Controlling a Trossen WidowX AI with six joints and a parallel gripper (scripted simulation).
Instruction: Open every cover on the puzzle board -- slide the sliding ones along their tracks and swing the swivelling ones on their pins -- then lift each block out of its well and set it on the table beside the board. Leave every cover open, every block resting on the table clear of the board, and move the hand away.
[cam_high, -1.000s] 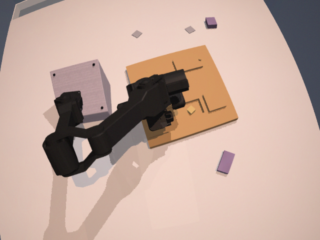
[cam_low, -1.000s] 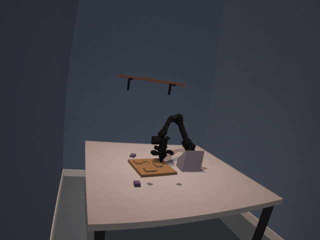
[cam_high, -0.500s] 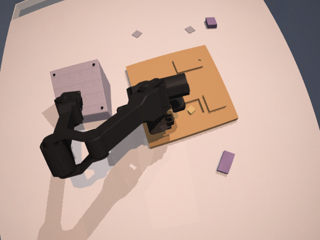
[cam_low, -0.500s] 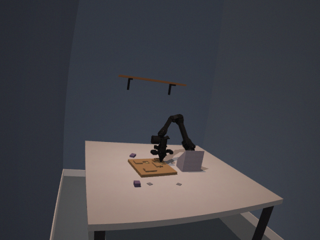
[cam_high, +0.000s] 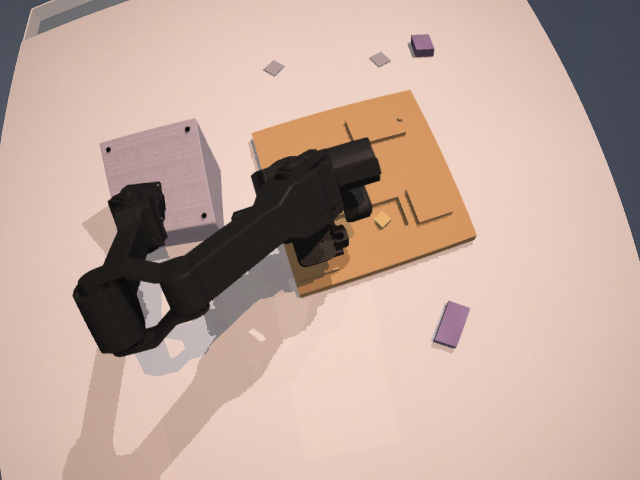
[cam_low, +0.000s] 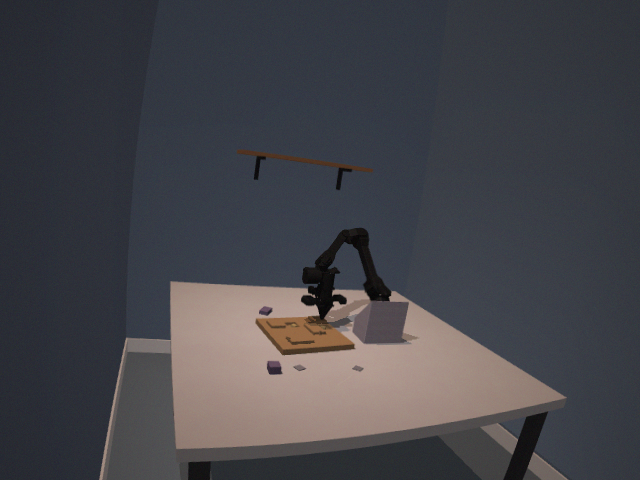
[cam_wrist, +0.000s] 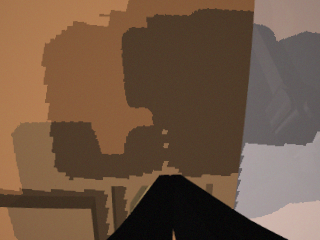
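Purple covers a small block (cam_high: 422, 44) (cam_low: 273, 367) on the table (cam_high: 361, 387) (cam_low: 361, 397) (cam_wrist: 295, 170), nearest in the exterior view, just off the near left corner of the puzzle board (cam_high: 429, 165) (cam_low: 310, 343) (cam_wrist: 25, 100). Beside it, also on the board's near side, lie 2 flat grey diamonds: 1 close to that block (cam_high: 379, 59) (cam_low: 299, 367), the other further right (cam_high: 273, 68) (cam_low: 357, 368).

The orange board lies flat, with raised L-shaped strips on its face and a small yellow diamond (cam_high: 382, 219) (cam_low: 293, 324) between its middle and its far edge. To the board's right stands a pale mauve box (cam_high: 155, 170) (cam_low: 385, 321).

Over the board's far right part, the claw (cam_high: 321, 251) (cam_low: 322, 317) (cam_wrist: 170, 186) points down, fingers closed together, with nothing between them. I can't tell whether the tips touch the board.

Past the board's far left corner, a longer purple block (cam_high: 451, 324) (cam_low: 265, 310) rests on the table. High behind the board, a brown shelf (cam_low: 305, 160) hangs on 2 black brackets.
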